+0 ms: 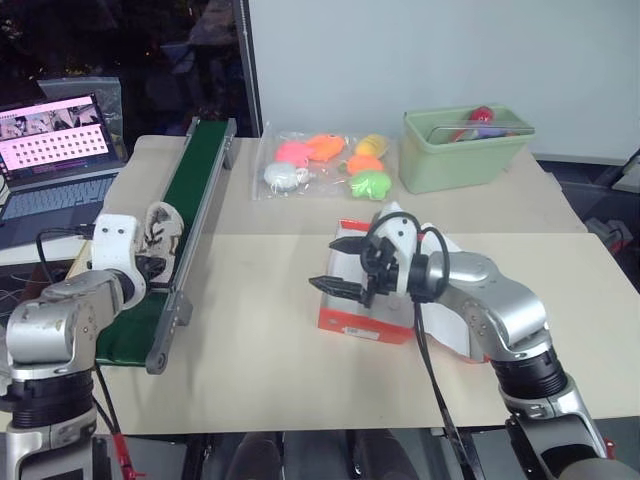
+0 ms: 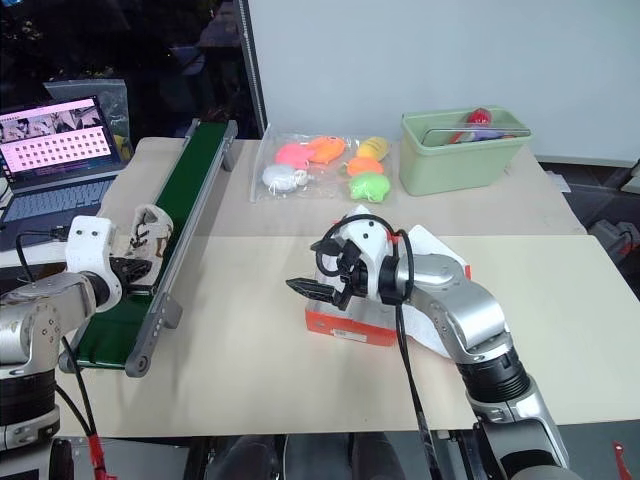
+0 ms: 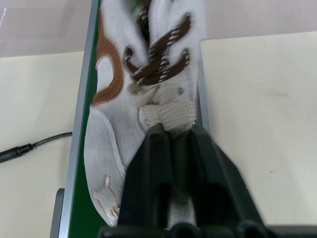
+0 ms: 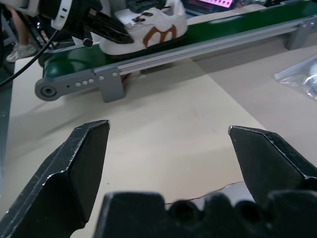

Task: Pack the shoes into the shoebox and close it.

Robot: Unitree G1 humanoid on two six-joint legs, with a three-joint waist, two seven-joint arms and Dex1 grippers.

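My left gripper [image 3: 171,144] is clamped on the shoe [image 3: 148,74] at frame left; right gripper [image 1: 340,265] gapes over the shoebox [image 1: 365,318]. Next: lift it across.

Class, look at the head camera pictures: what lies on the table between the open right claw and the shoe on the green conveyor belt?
Bare table and the conveyor's metal side rail separate the right claw from the shoe.
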